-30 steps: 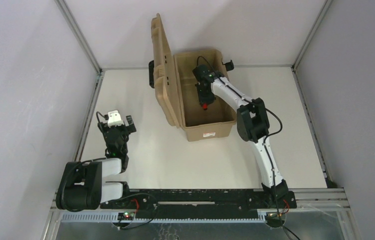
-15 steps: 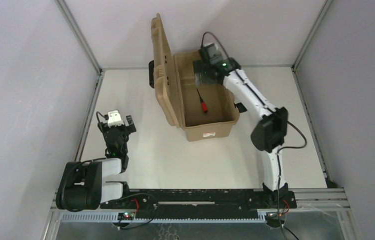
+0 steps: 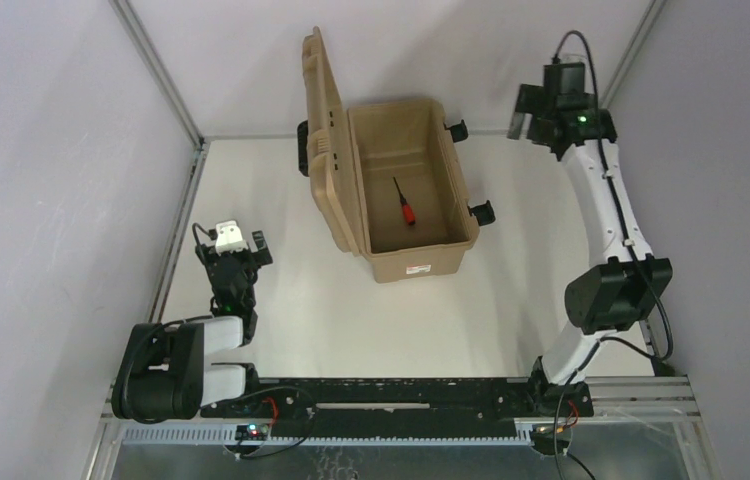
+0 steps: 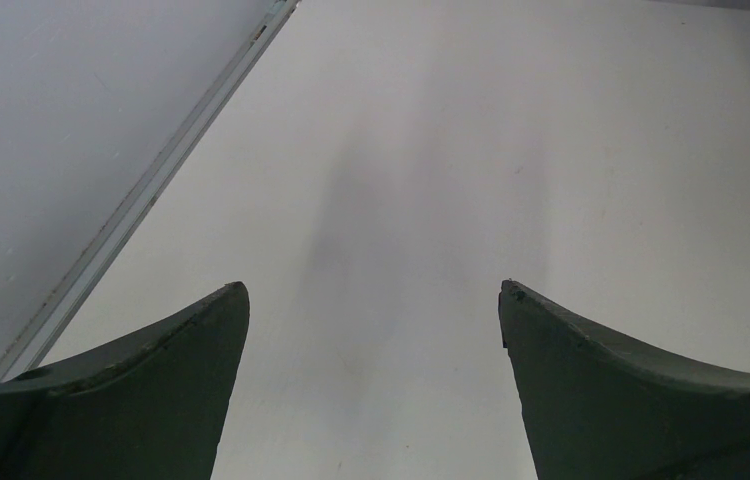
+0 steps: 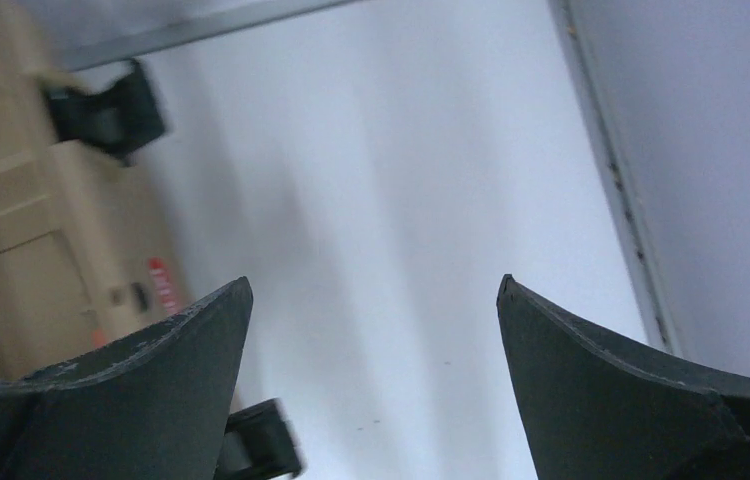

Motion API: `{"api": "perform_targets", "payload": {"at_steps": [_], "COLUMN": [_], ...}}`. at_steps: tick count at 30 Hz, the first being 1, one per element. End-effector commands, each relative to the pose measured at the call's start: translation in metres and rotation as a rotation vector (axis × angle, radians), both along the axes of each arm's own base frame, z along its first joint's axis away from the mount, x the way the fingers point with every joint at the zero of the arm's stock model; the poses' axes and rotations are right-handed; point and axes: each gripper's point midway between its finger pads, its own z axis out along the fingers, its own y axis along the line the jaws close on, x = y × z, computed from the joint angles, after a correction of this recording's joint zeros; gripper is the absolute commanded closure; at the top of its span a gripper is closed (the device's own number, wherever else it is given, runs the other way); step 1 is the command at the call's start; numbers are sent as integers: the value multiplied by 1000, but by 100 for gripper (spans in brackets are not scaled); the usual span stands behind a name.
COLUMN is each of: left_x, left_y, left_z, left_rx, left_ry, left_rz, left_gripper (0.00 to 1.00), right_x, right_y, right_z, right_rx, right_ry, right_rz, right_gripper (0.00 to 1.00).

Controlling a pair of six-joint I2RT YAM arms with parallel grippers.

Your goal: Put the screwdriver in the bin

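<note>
Well, you have the tan bin [image 3: 419, 258] open-lidded, your right gripper [image 5: 373, 288] and left gripper [image 4: 373, 290] both spread empty outside it, and the screwdriver [image 3: 404, 203] lying on its floor, probably light, stiff, slim, best pinched across its red handle

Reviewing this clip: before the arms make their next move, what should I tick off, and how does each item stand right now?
1. The screwdriver lies on the floor inside the bin: ok.
2. The right pincer is open and holds nothing: ok.
3. The right pincer is off to the right of the bin, not over it: ok.
4. The left pincer is open and empty, over bare table: ok.
5. The lid stands open, leaving the opening free: ok.
6. Whether the screwdriver lies flat or leans on a wall: it lies flat.
</note>
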Motion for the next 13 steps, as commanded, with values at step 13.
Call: {"api": "perform_targets", "payload": {"at_steps": [13], "left_x": [14], "left_y": [0], "left_z": [31], "left_rx": [-2], "left_ry": [-98], "left_rz": [-4], "left_gripper": [0], "right_x": [-12], "right_y": [-66], "right_z": [3], "right_rx": [-20], "right_ry": [-28], "right_rz": [-47], "right_gripper": [0]}}
